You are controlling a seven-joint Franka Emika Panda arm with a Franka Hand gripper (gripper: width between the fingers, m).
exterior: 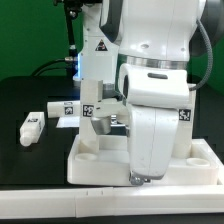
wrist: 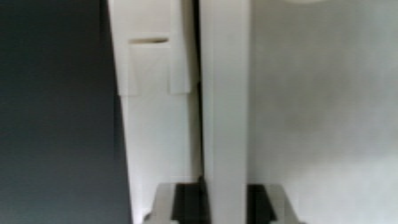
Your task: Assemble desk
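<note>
The desk top (exterior: pixel 100 168) lies flat and white at the front of the table. An upright tagged leg (exterior: pixel 88 105) stands at its back corner on the exterior view's left. In the exterior view my bulky wrist hides the gripper. In the wrist view my gripper (wrist: pixel 221 206) is shut on a narrow white strip (wrist: pixel 221 100) of the desk that runs straight out from between the dark fingers (wrist: pixel 180 206). Beside the strip is a white face (wrist: pixel 157 60) with a small slot and a step. I cannot tell which part the strip belongs to.
A loose tagged leg (exterior: pixel 32 125) lies on the black table at the exterior view's left. Another small tagged white piece (exterior: pixel 65 109) sits behind it. The arm (exterior: pixel 150 100) fills the middle and hides the desk top's far side. A green wall stands behind.
</note>
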